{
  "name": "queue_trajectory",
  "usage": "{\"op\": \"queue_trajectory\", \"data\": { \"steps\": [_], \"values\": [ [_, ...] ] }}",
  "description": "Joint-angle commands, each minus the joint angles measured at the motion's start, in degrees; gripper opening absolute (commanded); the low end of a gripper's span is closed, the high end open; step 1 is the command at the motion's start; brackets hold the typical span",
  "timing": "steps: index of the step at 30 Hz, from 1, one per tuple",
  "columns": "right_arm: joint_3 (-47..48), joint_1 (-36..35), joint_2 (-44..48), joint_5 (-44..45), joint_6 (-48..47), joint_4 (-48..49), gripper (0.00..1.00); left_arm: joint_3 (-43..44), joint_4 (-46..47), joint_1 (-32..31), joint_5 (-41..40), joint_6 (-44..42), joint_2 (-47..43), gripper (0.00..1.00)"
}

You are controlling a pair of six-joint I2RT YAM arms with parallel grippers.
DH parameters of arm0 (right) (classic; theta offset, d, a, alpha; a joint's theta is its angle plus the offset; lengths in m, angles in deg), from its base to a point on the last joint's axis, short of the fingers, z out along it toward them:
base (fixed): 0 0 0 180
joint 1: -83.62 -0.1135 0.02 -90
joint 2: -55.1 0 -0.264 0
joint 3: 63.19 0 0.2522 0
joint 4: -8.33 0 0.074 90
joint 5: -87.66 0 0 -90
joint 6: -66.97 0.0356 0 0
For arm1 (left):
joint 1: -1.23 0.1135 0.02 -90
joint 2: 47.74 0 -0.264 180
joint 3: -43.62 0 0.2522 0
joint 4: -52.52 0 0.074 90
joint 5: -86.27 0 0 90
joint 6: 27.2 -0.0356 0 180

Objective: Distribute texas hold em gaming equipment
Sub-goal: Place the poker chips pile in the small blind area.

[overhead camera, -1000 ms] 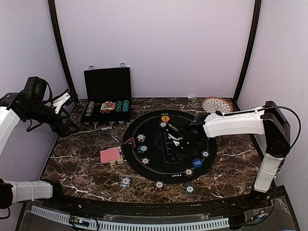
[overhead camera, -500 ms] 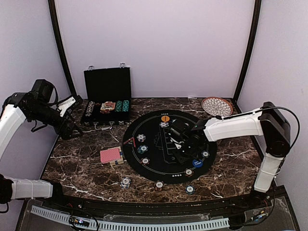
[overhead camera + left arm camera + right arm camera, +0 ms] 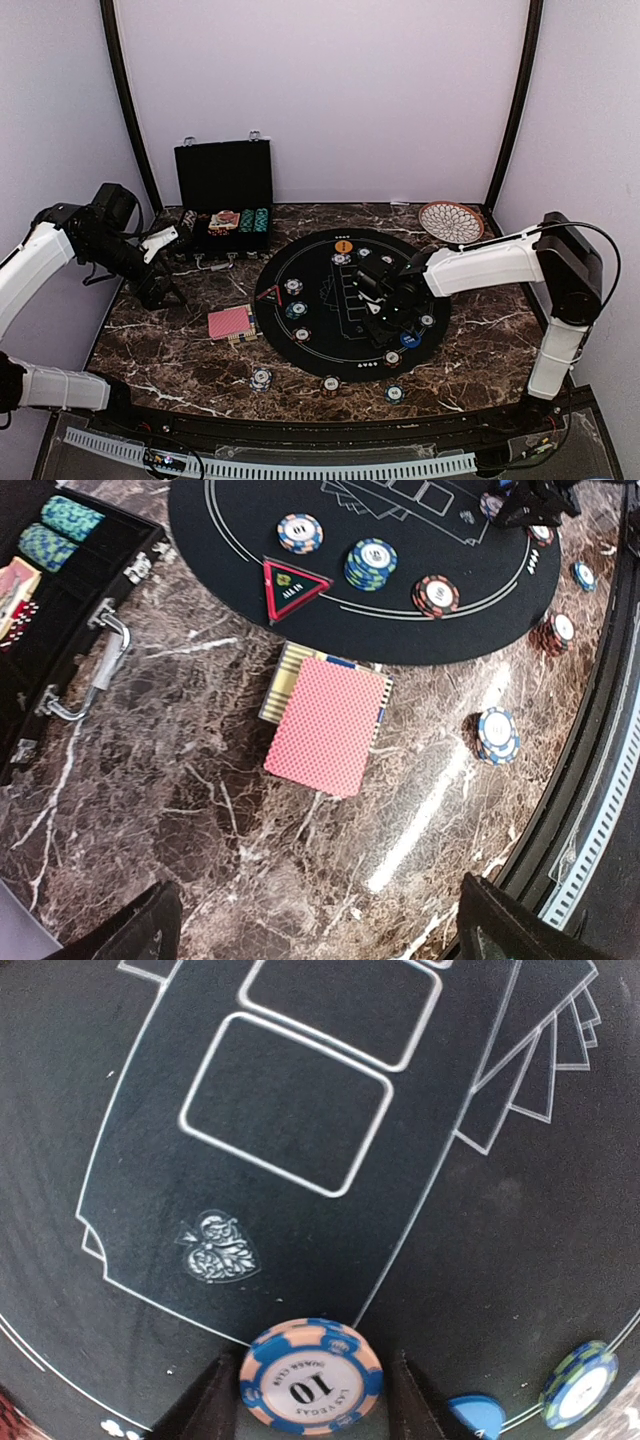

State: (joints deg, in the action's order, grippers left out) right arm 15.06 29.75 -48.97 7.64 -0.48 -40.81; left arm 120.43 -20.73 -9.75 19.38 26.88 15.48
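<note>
A stack of poker chips, its blue and peach top one (image 3: 311, 1376) marked 10, stands on the black round mat (image 3: 330, 352), between the fingers of my right gripper (image 3: 310, 1402). The jaws stand a little wider than the stack, with slim gaps on both sides. In the top view that gripper (image 3: 385, 318) is low over the mat's right half, beside the blue button (image 3: 409, 338). A deck of pink-backed cards (image 3: 327, 725) rests on the marble, left of the mat. My left gripper (image 3: 320, 932) hangs open above bare marble short of the deck, holding nothing. The orange button (image 3: 343, 245) sits at the mat's far edge.
The open black chip case (image 3: 222, 175) stands at the back left, a patterned plate (image 3: 450, 218) at the back right. Chip stacks (image 3: 293, 286) sit on the mat's left side and others (image 3: 261, 378) on the marble near the front edge. A red triangle marker (image 3: 292, 583) lies on the mat.
My left arm has swung right and down from beside the case toward the card deck. My right gripper has shifted slightly toward the near right of the mat and its jaws have widened around the stack.
</note>
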Motion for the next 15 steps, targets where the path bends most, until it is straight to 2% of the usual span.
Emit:
{"op": "queue_trajectory", "data": {
  "steps": [1,5,11,15],
  "values": [
    [0.6,0.8,0.0,-0.1,1.0,-0.2,0.65,-3.3,2.5,-1.8,-0.2,-2.1,1.3,0.99],
    [3.7,0.8,0.8,-0.5,1.4,-1.6,0.75,-5.2,4.7,-3.0,-1.3,-3.7,4.5,0.99],
    [9.6,0.8,2.8,-1.4,2.8,-3.4,0.76,-6.0,9.2,-4.1,-2.9,-7.0,10.7,0.99],
    [12.4,0.8,5.2,-3.0,4.9,-2.3,0.77,-8.9,12.9,-5.6,-3.6,-10.7,11.2,0.99]
  ]
}}
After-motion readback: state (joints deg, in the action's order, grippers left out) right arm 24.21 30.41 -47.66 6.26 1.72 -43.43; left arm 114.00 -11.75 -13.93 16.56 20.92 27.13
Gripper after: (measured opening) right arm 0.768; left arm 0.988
